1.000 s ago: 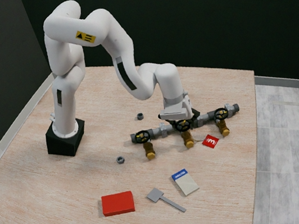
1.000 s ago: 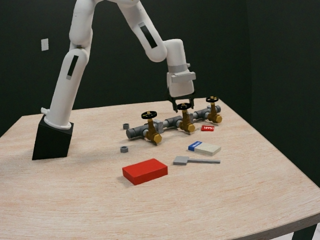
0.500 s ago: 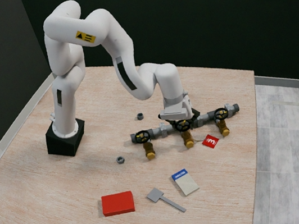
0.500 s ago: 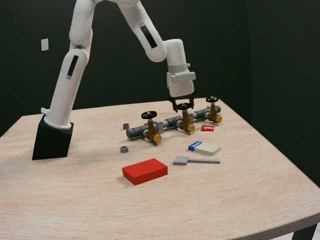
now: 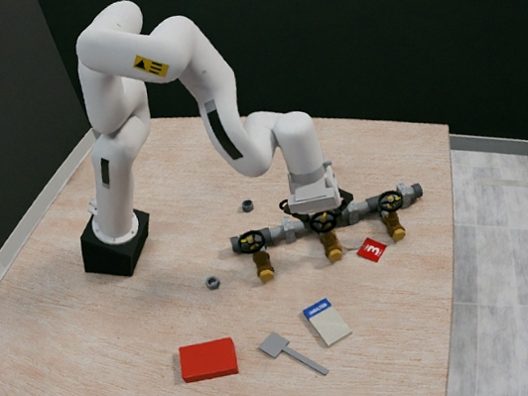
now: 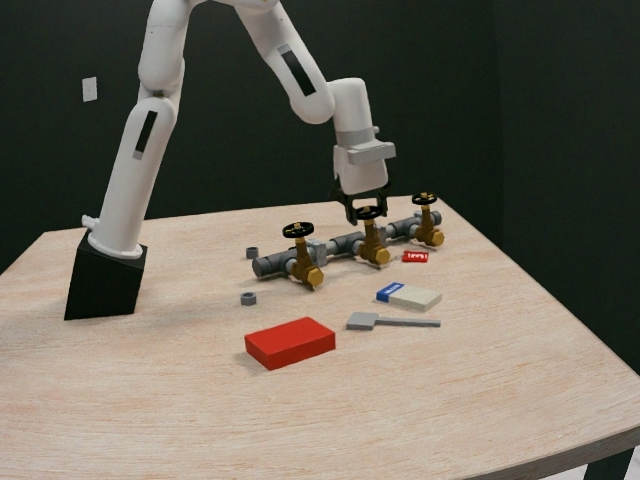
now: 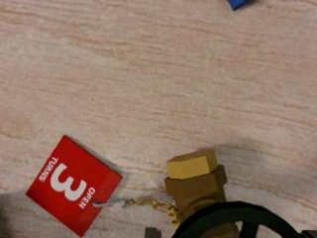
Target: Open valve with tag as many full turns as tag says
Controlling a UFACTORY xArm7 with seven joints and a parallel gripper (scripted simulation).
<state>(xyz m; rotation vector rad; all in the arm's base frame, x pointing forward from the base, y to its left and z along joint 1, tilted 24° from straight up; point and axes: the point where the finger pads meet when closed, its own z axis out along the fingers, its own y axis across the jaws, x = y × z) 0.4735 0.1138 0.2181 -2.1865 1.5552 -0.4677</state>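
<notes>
A grey pipe (image 5: 285, 231) lies on the table with three brass valves, each with a black handwheel. A red tag (image 5: 371, 249) reading "3 turns open" lies beside the middle valve and is chained to it, as the wrist view shows (image 7: 73, 184). My gripper (image 5: 322, 218) stands straight above the middle valve and is shut on its handwheel (image 6: 368, 211). The wheel's rim shows at the bottom of the wrist view (image 7: 243, 220). The left valve (image 5: 251, 241) and the right valve (image 5: 389, 200) stand untouched.
Two grey nuts (image 5: 247, 205) (image 5: 211, 283) lie left of the pipe. A red block (image 5: 207, 360), a grey scraper (image 5: 288, 351) and a white box with a blue end (image 5: 326, 321) lie nearer the front. The table edge runs along the right.
</notes>
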